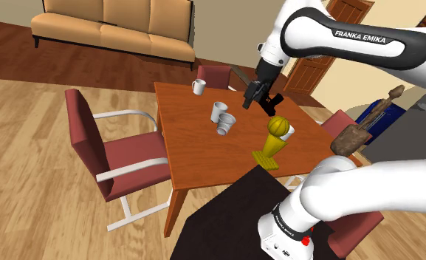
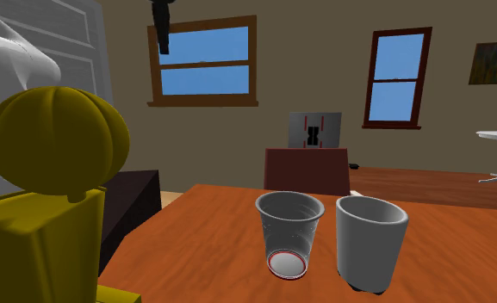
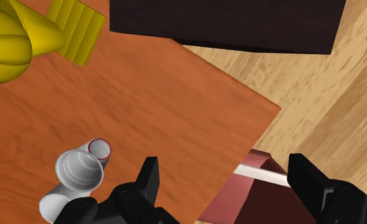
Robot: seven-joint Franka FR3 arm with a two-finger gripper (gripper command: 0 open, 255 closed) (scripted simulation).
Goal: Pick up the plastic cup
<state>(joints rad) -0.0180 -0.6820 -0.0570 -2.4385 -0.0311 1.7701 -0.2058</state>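
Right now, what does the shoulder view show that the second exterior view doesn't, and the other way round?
Shoulder view adds the tan sofa, a red chair with a white frame, and a handled mug at the far edge of the table. Second exterior view adds two windows showing blue and a framed picture on the wall. Both share the clear cup, the white cup beside it, the yellow trophy, the table and the black gripper above it.
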